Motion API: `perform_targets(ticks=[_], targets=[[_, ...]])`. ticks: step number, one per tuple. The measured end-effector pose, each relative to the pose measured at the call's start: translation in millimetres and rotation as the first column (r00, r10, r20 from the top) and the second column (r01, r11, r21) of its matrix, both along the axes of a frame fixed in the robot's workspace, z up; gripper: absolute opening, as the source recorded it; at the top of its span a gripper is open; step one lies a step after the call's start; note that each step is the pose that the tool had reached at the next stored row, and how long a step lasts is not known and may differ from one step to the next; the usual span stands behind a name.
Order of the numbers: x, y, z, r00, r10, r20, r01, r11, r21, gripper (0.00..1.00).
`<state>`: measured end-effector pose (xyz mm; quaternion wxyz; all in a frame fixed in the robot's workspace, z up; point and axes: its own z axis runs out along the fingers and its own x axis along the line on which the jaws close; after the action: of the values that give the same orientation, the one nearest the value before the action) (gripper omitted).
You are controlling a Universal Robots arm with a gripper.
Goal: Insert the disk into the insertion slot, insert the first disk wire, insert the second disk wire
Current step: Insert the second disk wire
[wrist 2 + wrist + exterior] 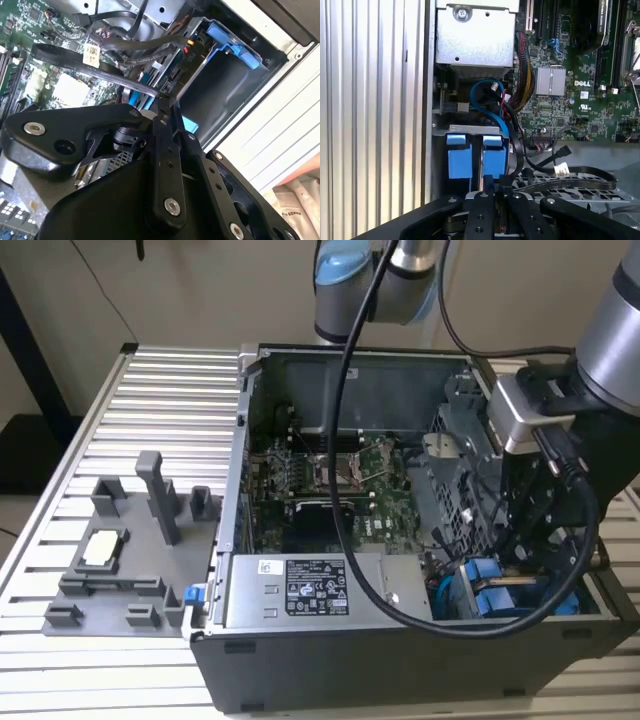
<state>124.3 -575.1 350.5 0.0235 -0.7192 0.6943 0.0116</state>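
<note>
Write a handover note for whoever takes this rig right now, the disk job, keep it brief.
Tool: low inside the open case; grip state unclear.
Insertion slot: blue-trimmed bay, looks filled in the second wrist view.
Two blue carrier fronts sit side by side just past the tool; can't tell which is ours.
Done: disk in the slot.
Left: both wire insertions, as far as shows.

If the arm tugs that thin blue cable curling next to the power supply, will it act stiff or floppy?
Probably floppy: the blue cable bends in a loose loop beside the power-supply box. It looks thin, so likely light. It runs close to the bundled wires, so a pull might snag.
</note>
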Motion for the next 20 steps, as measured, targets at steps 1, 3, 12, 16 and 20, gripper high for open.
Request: perform_targets(ticks=[1,3,12,16,20], targets=[[1.7,-0.1,-0.1,1.0000,-0.001,-0.0004,0.001,1.0000,-0.0001,0.16],[7.2,0.0,-0.4,1.0000,-0.001,-0.0049,0.001,1.0000,-0.0001,0.16],[12.9,0.1,-3.3,0.9997,-0.023,-0.0136,0.023,0.9996,0.0184,0.16],[13.7,0.1,-3.7,0.9994,-0.032,-0.0137,0.032,0.9993,0.0208,0.16],[14.6,0.1,-3.9,0.9994,-0.033,-0.0137,0.033,0.9992,0.0216,0.16]])
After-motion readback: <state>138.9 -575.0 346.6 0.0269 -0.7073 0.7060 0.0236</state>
